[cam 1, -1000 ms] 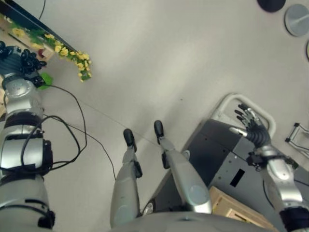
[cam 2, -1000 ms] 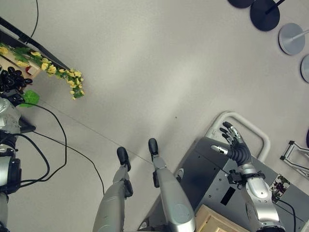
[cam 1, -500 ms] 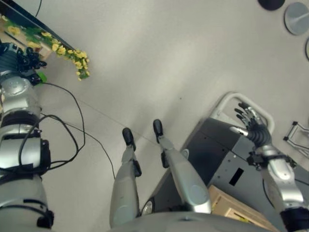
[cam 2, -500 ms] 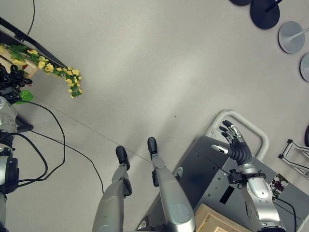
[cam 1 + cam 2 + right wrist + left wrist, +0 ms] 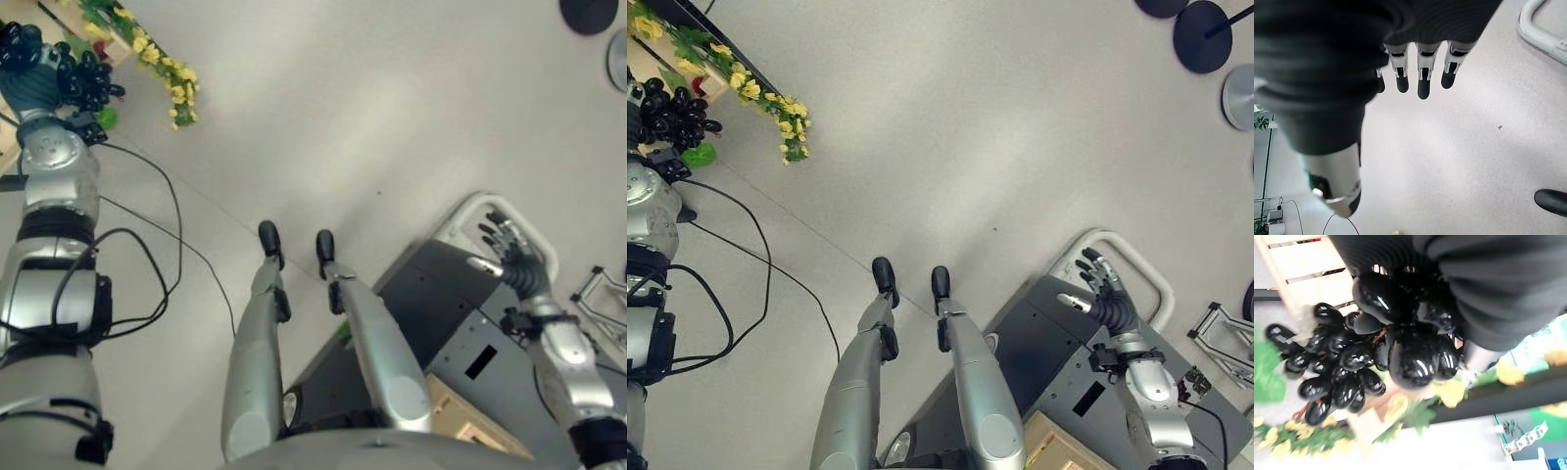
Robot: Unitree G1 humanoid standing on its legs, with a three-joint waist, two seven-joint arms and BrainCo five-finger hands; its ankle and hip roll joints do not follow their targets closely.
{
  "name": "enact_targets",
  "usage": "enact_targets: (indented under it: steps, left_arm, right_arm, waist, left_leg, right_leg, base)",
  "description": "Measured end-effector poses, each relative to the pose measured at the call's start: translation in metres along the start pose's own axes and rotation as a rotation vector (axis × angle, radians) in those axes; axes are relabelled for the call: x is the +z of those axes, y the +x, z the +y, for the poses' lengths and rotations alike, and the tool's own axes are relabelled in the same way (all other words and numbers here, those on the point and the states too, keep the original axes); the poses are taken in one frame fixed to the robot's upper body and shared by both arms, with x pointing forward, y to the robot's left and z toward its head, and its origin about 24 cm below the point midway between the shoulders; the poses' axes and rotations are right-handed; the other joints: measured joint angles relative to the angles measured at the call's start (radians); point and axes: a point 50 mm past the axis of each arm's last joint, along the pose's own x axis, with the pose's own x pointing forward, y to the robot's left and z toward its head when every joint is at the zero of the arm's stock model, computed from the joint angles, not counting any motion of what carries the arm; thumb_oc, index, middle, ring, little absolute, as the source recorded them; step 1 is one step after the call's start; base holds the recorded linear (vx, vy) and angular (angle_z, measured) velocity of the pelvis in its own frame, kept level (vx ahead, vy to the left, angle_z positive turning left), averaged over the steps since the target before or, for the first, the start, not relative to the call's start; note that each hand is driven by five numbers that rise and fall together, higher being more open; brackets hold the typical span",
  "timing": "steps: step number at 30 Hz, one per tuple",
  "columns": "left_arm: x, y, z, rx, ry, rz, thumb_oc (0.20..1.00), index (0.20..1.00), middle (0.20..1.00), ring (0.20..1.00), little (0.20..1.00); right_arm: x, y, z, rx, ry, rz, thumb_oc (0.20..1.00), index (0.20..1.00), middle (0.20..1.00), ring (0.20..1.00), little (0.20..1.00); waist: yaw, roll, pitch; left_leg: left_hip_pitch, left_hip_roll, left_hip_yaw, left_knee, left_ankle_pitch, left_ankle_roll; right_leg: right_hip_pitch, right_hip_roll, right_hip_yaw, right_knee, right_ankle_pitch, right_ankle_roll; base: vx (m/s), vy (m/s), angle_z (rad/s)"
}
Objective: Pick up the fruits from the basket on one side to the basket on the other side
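My left hand (image 5: 34, 83) is raised at the far left, shut on a bunch of glossy black grapes (image 5: 86, 78). In the left wrist view the grapes (image 5: 1347, 367) hang in a cluster just under the hand's dark cover (image 5: 1484, 279). Behind them stand the pale slats of a wooden crate (image 5: 1308, 264). My right hand (image 5: 511, 253) is at the right, above a grey cart, open with straight spread fingers (image 5: 1421, 73) and holding nothing.
A garland of yellow flowers and green leaves (image 5: 779, 113) runs along a dark ledge at the upper left. A grey platform cart with a white handle (image 5: 1132, 253) sits at the lower right, a wooden box (image 5: 470, 421) beside it. Round black stand bases (image 5: 1200, 34) lie at the upper right.
The whole picture has shifted, so the camera moved. My left hand still holds the grapes by the flower ledge. My right hand stays open over the cart.
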Motion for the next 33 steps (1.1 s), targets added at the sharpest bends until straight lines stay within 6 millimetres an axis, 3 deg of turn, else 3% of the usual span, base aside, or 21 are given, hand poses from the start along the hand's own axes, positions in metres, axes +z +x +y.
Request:
enact_targets:
  steps: [3,4,6,7,9,10,11,12,13,14,16,17,18,19,20,22,24,25,26,28,33]
  left_arm:
    - [-0.003,-0.001,0.002,0.014,0.02,0.007,0.2,0.2,0.2,0.2,0.2]
    - [-0.006,-0.002,0.002,0.03,0.015,0.016,0.2,0.2,0.2,0.2,0.2]
    - [-0.012,-0.005,-0.001,0.023,0.02,0.032,0.2,0.2,0.2,0.2,0.2]
    - [-0.015,-0.006,-0.001,0.02,0.024,0.037,0.2,0.2,0.2,0.2,0.2]
    - [-0.012,-0.006,0.0,0.028,0.018,0.03,0.2,0.2,0.2,0.2,0.2]
    - [-0.01,-0.006,-0.003,0.034,-0.01,0.02,0.2,0.2,0.2,0.2,0.2]
    - [-0.011,-0.007,-0.005,0.038,-0.022,0.024,0.2,0.2,0.2,0.2,0.2]
    - [-0.016,-0.01,-0.008,0.029,-0.025,0.038,0.2,0.2,0.2,0.2,0.2]
    - [-0.021,-0.014,-0.016,0.014,-0.044,0.056,0.2,0.2,0.2,0.2,0.2]
    - [-0.032,-0.023,-0.029,-0.018,-0.049,0.091,0.2,0.2,0.2,0.2,0.2]
    - [-0.034,-0.027,-0.034,-0.044,-0.042,0.089,0.2,0.2,0.2,0.2,0.2]
    - [-0.031,-0.028,-0.034,-0.06,-0.047,0.061,0.2,0.2,0.2,0.2,0.2]
    - [-0.029,-0.028,-0.035,-0.071,-0.053,0.052,0.2,0.2,0.2,0.2,0.2]
    - [-0.031,-0.029,-0.035,-0.073,-0.051,0.056,0.2,0.2,0.2,0.2,0.2]
    - [-0.031,-0.029,-0.037,-0.084,-0.047,0.06,0.2,0.2,0.2,0.2,0.2]
    - [-0.035,-0.031,-0.041,-0.11,-0.006,0.067,0.2,0.2,0.2,0.2,0.2]
    - [-0.031,-0.029,-0.043,-0.114,-0.003,0.055,0.2,0.2,0.2,0.2,0.2]
    - [-0.028,-0.028,-0.043,-0.114,-0.006,0.048,0.2,0.2,0.2,0.2,0.2]
    - [-0.024,-0.027,-0.045,-0.114,-0.014,0.037,0.2,0.2,0.2,0.2,0.2]
    - [-0.005,-0.021,-0.051,-0.125,-0.035,-0.018,0.2,0.2,0.2,0.2,0.2]
    - [-0.004,-0.014,-0.029,-0.085,0.005,-0.034,0.2,0.2,0.2,0.2,0.2]
  right_arm:
    - [-0.004,-0.002,-0.003,-0.011,-0.007,0.02,1.0,1.0,1.0,1.0,1.0]
    - [-0.005,-0.002,-0.004,-0.011,-0.017,0.026,1.0,1.0,1.0,1.0,1.0]
    - [-0.008,-0.004,-0.004,-0.012,-0.02,0.043,1.0,1.0,1.0,1.0,1.0]
    - [-0.008,-0.005,-0.004,-0.014,-0.02,0.045,1.0,1.0,1.0,1.0,1.0]
    - [-0.007,-0.006,-0.002,-0.007,-0.025,0.037,1.0,1.0,1.0,1.0,1.0]
    - [-0.004,-0.005,0.0,0.0,-0.024,0.027,1.0,1.0,1.0,1.0,1.0]
    - [-0.002,-0.004,0.003,0.009,-0.024,0.016,1.0,1.0,1.0,1.0,1.0]
    - [-0.004,-0.005,0.003,0.005,-0.022,0.022,1.0,1.0,1.0,1.0,1.0]
    - [-0.009,-0.007,0.002,-0.007,-0.017,0.042,1.0,1.0,1.0,1.0,1.0]
    - [-0.015,-0.012,0.002,-0.012,-0.014,0.074,1.0,1.0,1.0,1.0,1.0]
    - [-0.014,-0.011,0.0,-0.012,-0.024,0.073,1.0,1.0,1.0,1.0,1.0]
    - [-0.012,-0.009,-0.003,-0.016,-0.034,0.065,1.0,1.0,1.0,1.0,1.0]
    - [-0.012,-0.009,-0.005,-0.03,-0.035,0.064,1.0,1.0,1.0,1.0,1.0]
    - [-0.011,-0.007,-0.006,-0.034,-0.037,0.062,1.0,1.0,1.0,1.0,1.0]
    - [-0.009,-0.003,-0.007,-0.034,-0.044,0.056,1.0,1.0,1.0,1.0,1.0]
    - [-0.008,-0.001,-0.01,-0.05,-0.049,0.047,1.0,1.0,1.0,1.0,1.0]
    - [-0.008,0.0,-0.013,-0.059,-0.053,0.049,1.0,1.0,1.0,1.0,1.0]
    - [-0.006,0.002,-0.013,-0.055,-0.059,0.044,1.0,1.0,1.0,1.0,1.0]
    - [-0.003,0.003,-0.015,-0.054,-0.065,0.034,1.0,1.0,1.0,1.0,1.0]
    - [-0.005,0.001,-0.013,-0.055,-0.054,0.034,1.0,1.0,1.0,1.0,1.0]
    - [-0.011,0.0,-0.008,-0.059,-0.027,0.046,1.0,1.0,1.0,1.0,1.0]
  waist:
    - [-0.005,-0.005,0.001]
    - [-0.018,-0.008,0.003]
    - [-0.032,-0.01,0.003]
    - [-0.035,-0.011,0.003]
    - [-0.042,-0.012,0.002]
    - [-0.047,-0.014,0.004]
    - [-0.056,-0.016,0.007]
    - [-0.055,-0.022,0.011]
    - [-0.063,-0.028,0.016]
    - [-0.085,-0.028,0.016]
    - [-0.074,-0.029,0.016]
    - [-0.073,-0.029,0.016]
    - [-0.078,-0.032,0.015]
    - [-0.071,-0.032,0.015]
    - [-0.066,-0.031,0.016]
    - [-0.057,-0.031,0.016]
    - [-0.049,-0.031,0.017]
    - [-0.037,-0.03,0.017]
    - [-0.028,-0.023,0.019]
    - [-0.044,-0.022,0.018]
    - [-0.046,-0.026,0.017]
  left_leg:
    - [0.032,-0.011,0.001,0.033,-0.031,0.027]
    - [0.027,-0.011,-0.009,0.097,-0.075,0.039]
    - [0.048,-0.013,-0.03,0.15,-0.116,0.052]
    - [0.059,-0.01,-0.028,0.153,-0.115,0.059]
    - [0.063,-0.011,-0.035,0.147,-0.122,0.057]
    - [0.062,-0.022,-0.044,0.134,-0.118,0.051]
    - [0.067,-0.04,-0.047,0.113,-0.099,0.048]
    - [0.073,-0.055,-0.052,0.106,-0.096,0.035]
    - [0.087,-0.07,-0.062,0.103,-0.101,0.032]
    - [0.098,-0.089,-0.088,0.123,-0.12,0.022]
    - [0.095,-0.076,-0.104,0.12,-0.131,0.006]
    - [0.079,-0.061,-0.131,0.124,-0.136,-0.02]
    - [0.072,-0.048,-0.137,0.14,-0.135,-0.049]
    - [0.066,-0.04,-0.142,0.155,-0.135,-0.056]
    - [0.005,-0.041,-0.18,0.278,-0.149,-0.107]
    - [-0.048,-0.019,-0.18,0.352,-0.148,-0.149]
    - [-0.009,0.014,-0.138,0.193,-0.131,-0.14]
    - [0.0,0.022,-0.136,0.172,-0.117,-0.123]
    - [0.013,0.035,-0.127,0.168,-0.068,-0.105]
    - [0.011,0.019,-0.13,0.116,-0.066,-0.066]
    - [0.02,0.005,-0.076,0.07,-0.057,-0.06]
  right_leg:
    - [0.02,-0.005,0.021,0.067,-0.015,0.032]
    - [-0.051,-0.017,0.031,0.262,-0.022,0.062]
    - [-0.123,-0.022,0.054,0.446,0.023,0.117]
    - [-0.125,-0.025,0.056,0.446,0.006,0.108]
    - [-0.113,-0.043,0.053,0.301,-0.013,0.103]
    - [-0.111,-0.057,0.058,0.154,-0.013,0.107]
    - [-0.099,-0.07,0.065,-0.013,0.004,0.129]
    - [-0.083,-0.081,0.075,-0.07,0.025,0.139]
    - [-0.066,-0.093,0.084,-0.077,0.033,0.132]
    - [-0.021,-0.098,0.08,-0.097,0.105,0.101]
    - [-0.013,-0.08,0.067,-0.106,0.135,0.098]
    - [-0.007,-0.062,0.062,-0.13,0.157,0.081]
    - [0.001,-0.052,0.037,-0.14,0.193,0.022]
    - [0.004,-0.043,0.029,-0.137,0.188,0.006]
    - [0.005,-0.038,0.001,-0.118,0.173,-0.017]
    - [0.032,-0.036,-0.006,-0.118,0.155,-0.031]
    - [0.053,-0.017,-0.007,-0.123,0.149,-0.036]
    - [0.052,-0.01,-0.007,-0.11,0.141,-0.035]
    - [0.043,0.004,-0.016,-0.074,0.112,-0.036]
    - [0.01,-0.009,-0.033,-0.04,0.085,-0.022]
    - [-0.006,-0.016,0.02,-0.07,0.101,0.016]
  base:
    - [0.03,0.121,0.03]
    - [0.07,0.047,0.24]
    - [0.11,-0.035,0.2]
    - [0.21,-0.087,0.03]
    - [0.26,-0.119,0.06]
    - [0.22,-0.194,0.19]
    - [0.14,-0.154,0.33]
    - [0.07,-0.114,0.47]
    - [0.03,-0.136,0.88]
    - [0.04,-0.216,0.84]
    - [0.05,-0.222,0.49]
    - [-0.01,-0.25,0.49]
    - [-0.03,-0.207,0.51]
    - [-0.03,-0.17,0.51]
    - [0.08,-0.009,0.3]
    - [0.07,0.005,0.41]
    - [0.03,-0.008,0.27]
    - [0.05,-0.018,-0.05]
    - [0.04,0.041,-0.12]
    - [0.05,0.074,0.29]
    - [0.01,-0.016,-0.16]
